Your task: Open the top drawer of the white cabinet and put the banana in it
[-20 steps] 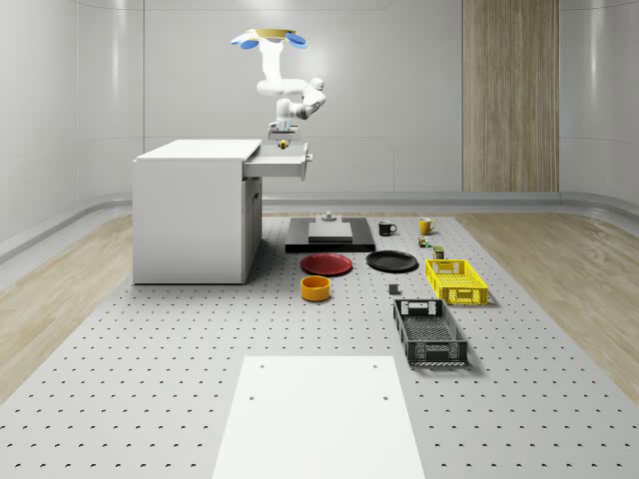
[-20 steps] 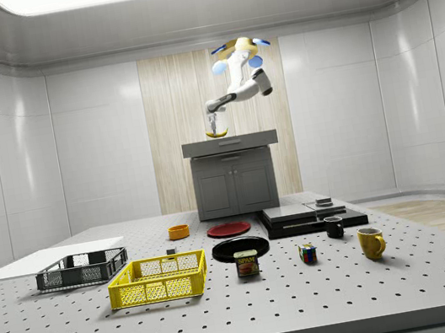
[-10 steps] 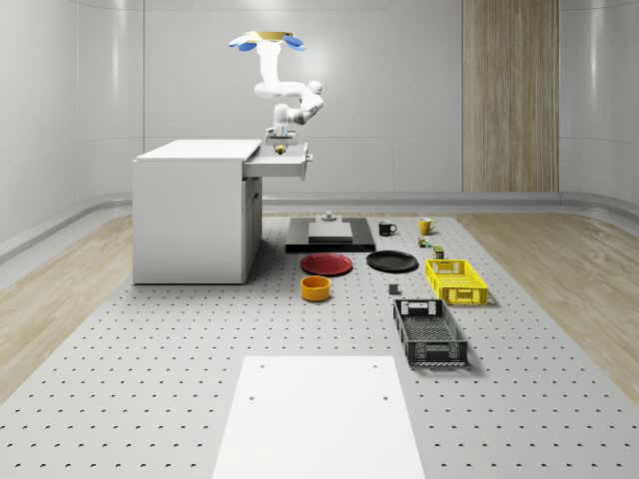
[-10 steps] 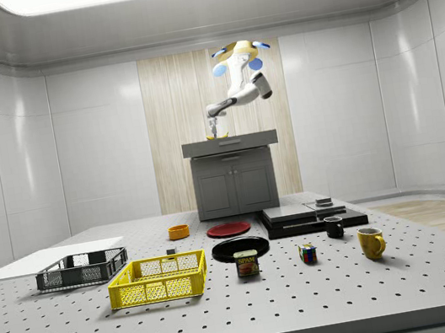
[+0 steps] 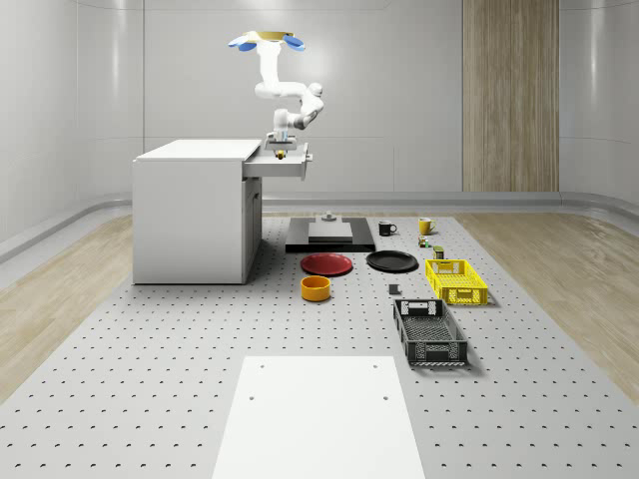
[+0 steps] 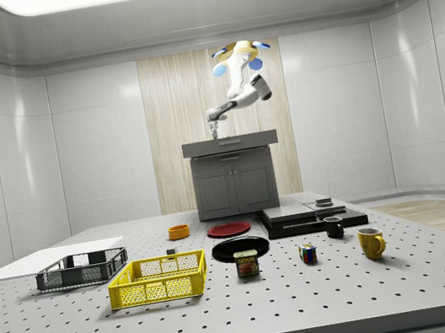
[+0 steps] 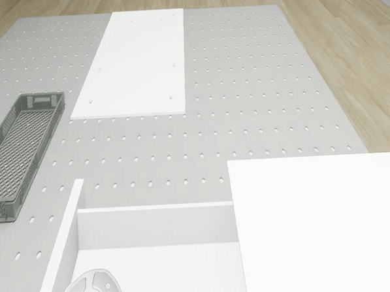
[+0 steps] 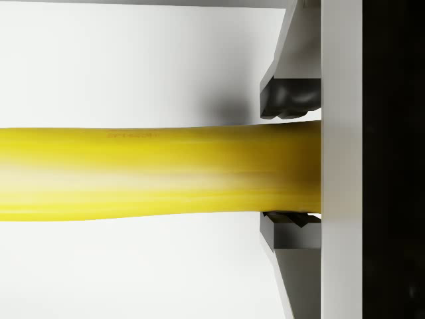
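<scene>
The drone [image 5: 265,40] hovers above the white cabinet [image 5: 190,215], seen also in the side view as drone [image 6: 239,51] over cabinet [image 6: 234,182]. The top drawer [image 5: 283,165] stands pulled out; its front [image 6: 230,143] faces the side camera. The arm reaches down into the drawer [image 7: 156,272]. The gripper [image 5: 281,150] is low inside it, open around the yellow banana [image 5: 282,155]. In the wrist view the banana [image 8: 153,173] lies across the white drawer floor, with the gripper [image 8: 289,169] open around it and a dark finger pad [image 8: 289,100] on each side.
On the floor in front of the cabinet lie a red plate [image 5: 326,263], a black plate [image 5: 391,261], an orange bowl [image 5: 316,287], a yellow basket [image 5: 455,280], a black basket [image 5: 429,332] and a white board [image 5: 319,414]. A black platform [image 5: 329,235] stands behind them.
The arm has lowered the gripper and the banana from just above the drawer down into it. The banana has sunk behind the drawer front in the side view.
</scene>
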